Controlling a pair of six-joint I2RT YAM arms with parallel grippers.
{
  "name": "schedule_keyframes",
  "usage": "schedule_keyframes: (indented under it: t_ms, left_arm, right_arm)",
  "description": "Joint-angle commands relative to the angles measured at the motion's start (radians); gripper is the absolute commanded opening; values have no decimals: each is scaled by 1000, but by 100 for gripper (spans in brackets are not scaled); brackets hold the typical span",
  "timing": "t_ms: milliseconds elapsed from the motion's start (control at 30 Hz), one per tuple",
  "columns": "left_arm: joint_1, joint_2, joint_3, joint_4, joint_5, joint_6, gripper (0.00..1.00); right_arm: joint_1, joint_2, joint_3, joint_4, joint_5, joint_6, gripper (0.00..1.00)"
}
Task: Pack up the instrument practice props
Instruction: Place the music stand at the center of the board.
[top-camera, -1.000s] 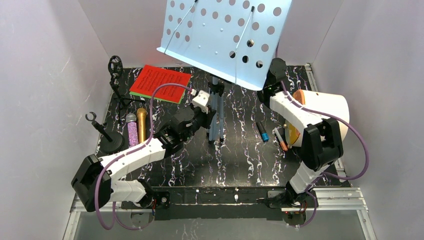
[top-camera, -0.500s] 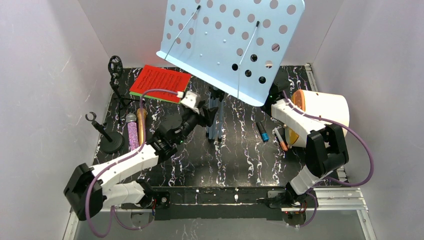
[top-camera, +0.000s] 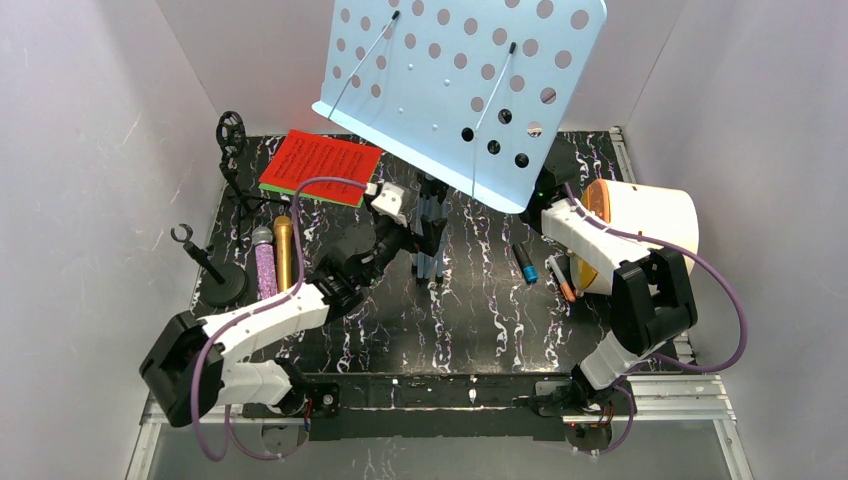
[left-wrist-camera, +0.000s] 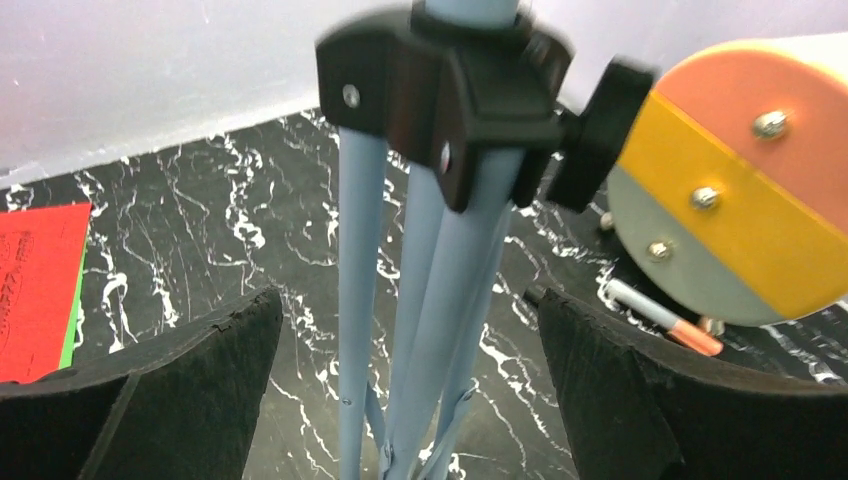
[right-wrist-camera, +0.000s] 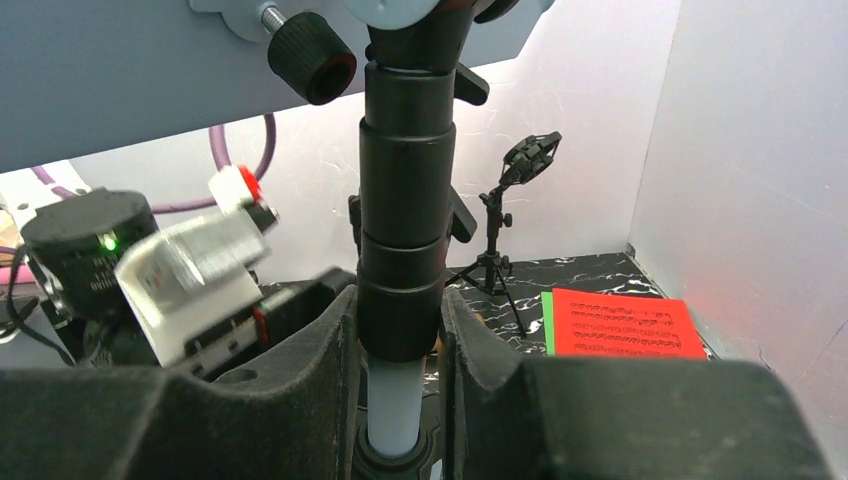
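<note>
- I judged the step in hand to be the rack. It stood at the upper middle of the top view with its plate tilted. Its legs were folded together over the middle of the table.
- My right gripper was clamped on the black post just under the plate. In its wrist view a finger pressed each side of the post.
- My left gripper had its jaws wide apart. One finger sat at the lower left of its wrist view and the other at the lower right. The legs ran between them and touched neither.
- The next move, as I read it, called for closing the left jaws on the legs below the black hub, centred enough to catch all the tubes.
- After that, both arms could tip the rack and lay it down. The plate looked top-heavy, so the right grip would have to hold firm.
- The rest lay unpacked. The sheets were at the upper left of the top view, with the gold mic and purple mic side by side at the left. The mounts stood along the left edge.
</note>
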Motion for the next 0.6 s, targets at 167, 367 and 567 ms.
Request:
schedule_keyframes:
  t_ms: [167,367,567]
  left_arm:
    - [6,136,66,106,6,8,97]
    - [6,228,100,161,-7,19,89]
    - [6,245,100,188,11,16,70]
  right_arm:
    - [9,-23,-29,14,-2,-38,1]
    - [8,-23,-35,11,28,-38,1]
    - [8,-32,-49,8,57,-38,1]
